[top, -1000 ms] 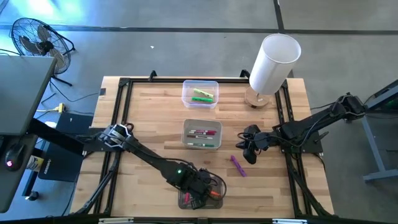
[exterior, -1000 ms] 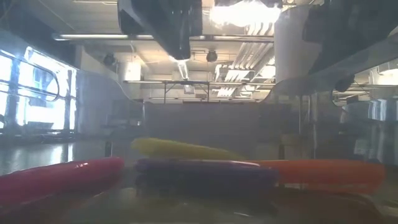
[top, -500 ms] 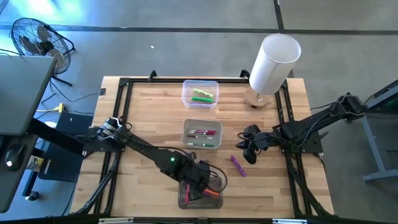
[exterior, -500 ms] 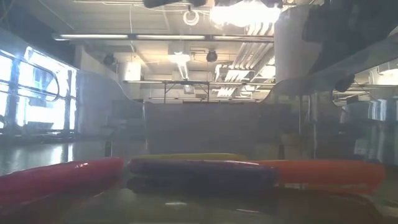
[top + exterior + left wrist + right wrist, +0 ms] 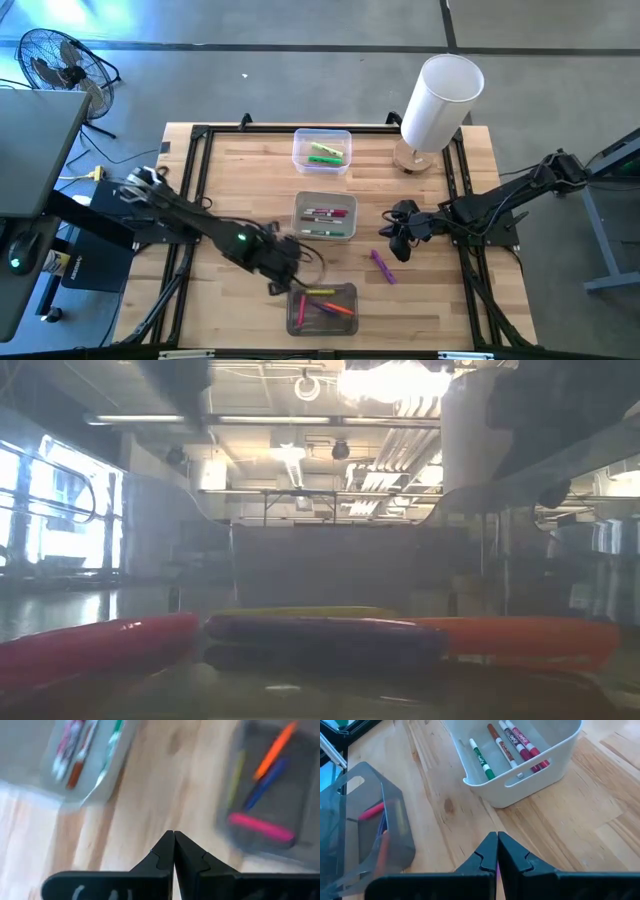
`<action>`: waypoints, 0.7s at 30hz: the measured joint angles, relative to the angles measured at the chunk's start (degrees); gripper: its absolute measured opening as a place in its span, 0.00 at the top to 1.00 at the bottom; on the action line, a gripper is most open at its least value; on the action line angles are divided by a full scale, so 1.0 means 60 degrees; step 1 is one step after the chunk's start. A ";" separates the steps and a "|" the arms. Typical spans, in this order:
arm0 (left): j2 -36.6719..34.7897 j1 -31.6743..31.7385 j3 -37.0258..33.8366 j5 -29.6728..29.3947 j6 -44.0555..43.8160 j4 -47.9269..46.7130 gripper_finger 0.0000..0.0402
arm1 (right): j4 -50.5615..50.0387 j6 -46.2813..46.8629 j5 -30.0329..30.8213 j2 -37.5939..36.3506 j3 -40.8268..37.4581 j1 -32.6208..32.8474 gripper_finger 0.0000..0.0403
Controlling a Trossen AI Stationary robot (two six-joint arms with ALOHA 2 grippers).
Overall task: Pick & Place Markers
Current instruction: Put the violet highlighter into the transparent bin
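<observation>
A purple marker [image 5: 383,266] lies loose on the wooden table [image 5: 230,180], its long axis running diagonally from far-left to near-right. The right gripper [image 5: 399,246], jaws pressed shut and empty, hovers just beyond its far end. The left gripper [image 5: 277,283], also closed on nothing, sits just left of the near clear bin [image 5: 322,308], where pink, yellow, probably purple and orange markers [image 5: 325,302] lie roughly left to right. The middle bin [image 5: 325,216] holds thin white-bodied markers [image 5: 502,749] side by side; green ones [image 5: 325,153] rest in the far bin [image 5: 322,149].
</observation>
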 joint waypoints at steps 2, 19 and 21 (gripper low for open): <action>-0.0738 0.0000 -0.1086 0.0017 -0.0241 0.0744 1.00 | 0.0021 -0.0024 0.0004 0.0000 0.0000 0.0000 1.00; -0.6430 0.0693 -0.7355 0.0440 0.1021 0.3179 1.00 | -0.1632 0.0313 0.1863 0.1371 0.2170 0.0562 1.00; -0.7231 0.1149 -0.7800 0.0661 0.1540 0.3202 1.00 | -0.2785 0.0645 0.1843 0.2026 0.3152 0.0488 1.00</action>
